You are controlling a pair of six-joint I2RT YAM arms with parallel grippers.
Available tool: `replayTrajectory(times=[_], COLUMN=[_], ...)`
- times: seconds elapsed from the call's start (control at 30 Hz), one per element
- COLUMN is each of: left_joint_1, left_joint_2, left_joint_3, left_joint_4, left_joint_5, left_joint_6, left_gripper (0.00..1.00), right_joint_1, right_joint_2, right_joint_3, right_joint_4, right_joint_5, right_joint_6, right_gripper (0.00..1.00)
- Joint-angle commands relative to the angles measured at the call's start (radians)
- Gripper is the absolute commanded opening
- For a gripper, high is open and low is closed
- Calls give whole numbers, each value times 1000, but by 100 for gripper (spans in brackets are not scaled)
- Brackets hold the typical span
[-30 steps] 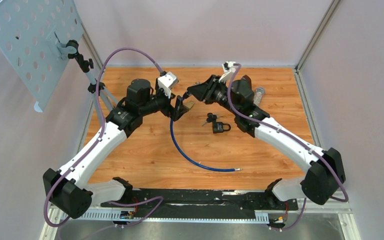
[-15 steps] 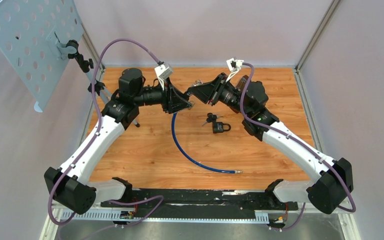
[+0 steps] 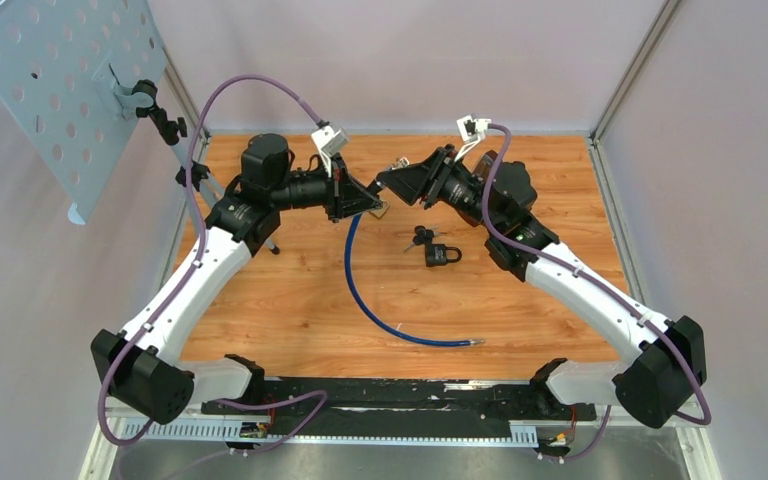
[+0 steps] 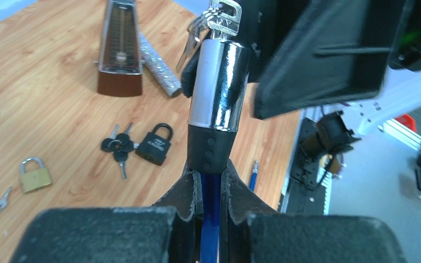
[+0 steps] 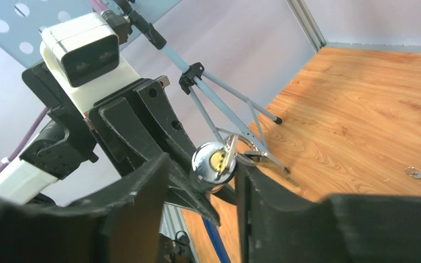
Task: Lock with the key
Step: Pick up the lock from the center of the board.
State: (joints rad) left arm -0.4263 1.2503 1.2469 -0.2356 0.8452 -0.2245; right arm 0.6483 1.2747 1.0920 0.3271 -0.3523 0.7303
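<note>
A cable lock with a chrome head [image 4: 219, 82] and a blue cable [image 3: 360, 290] is held up over the back middle of the table. My left gripper [image 4: 211, 178] is shut on the blue cable just below the head's black collar. A key [image 5: 229, 156] on a ring sticks in the head's brass keyhole [image 5: 215, 160]. My right gripper [image 5: 203, 164] faces the left one, open, with its fingers on either side of the head. Its right finger [image 5: 246, 186] is close beside the key and its left finger stands apart from the chrome. In the top view the two grippers [image 3: 370, 203] [image 3: 392, 182] meet tip to tip.
A black padlock [image 3: 442, 254] with a bunch of keys [image 3: 420, 237] lies under the right arm. A brass padlock [image 4: 35, 175], a loose key [image 4: 0, 200], a metronome [image 4: 120, 52] and a glittery tube [image 4: 159, 66] lie further back. A tripod [image 5: 235, 120] holding a perforated panel [image 3: 60, 90] stands at the left.
My left gripper swung up to the lock head and closed on the cable below it. The right jaws have spread a little around the head.
</note>
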Motion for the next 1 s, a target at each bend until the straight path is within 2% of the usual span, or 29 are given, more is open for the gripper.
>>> replayTrajectory(times=[0.0,0.13,0.3,0.4,0.47,0.57,0.7,0.97], left_joint_1=[-4,-5,-5,-5,-5,-4,-5,-5], left_joint_2=[-4,0,-4,4,11,24,50,66], left_joint_3=[103,174,236,289,321,389,505,677], left_joint_4=[-42,-58,-57,-38,-16,24,2,-102], left_joint_5=[-172,-266,-372,-436,-474,-505,-494,-544], left_joint_6=[29,36,67,71,70,86,131,221], left_gripper=[0,0,0,0,0,0,0,0], right_joint_1=[5,5,5,5,4,1,-2,-2], right_joint_2=[-43,-86,-168,-205,-214,-206,-168,-77], right_joint_3=[-6,-12,-55,-60,-47,-21,-21,-17], right_joint_4=[7,-67,-105,-157,-234,-426,-483,-599], right_joint_5=[58,133,203,299,403,540,517,502], right_joint_6=[0,7,39,84,166,390,576,801], right_gripper=[53,65,66,64,62,59,56,63])
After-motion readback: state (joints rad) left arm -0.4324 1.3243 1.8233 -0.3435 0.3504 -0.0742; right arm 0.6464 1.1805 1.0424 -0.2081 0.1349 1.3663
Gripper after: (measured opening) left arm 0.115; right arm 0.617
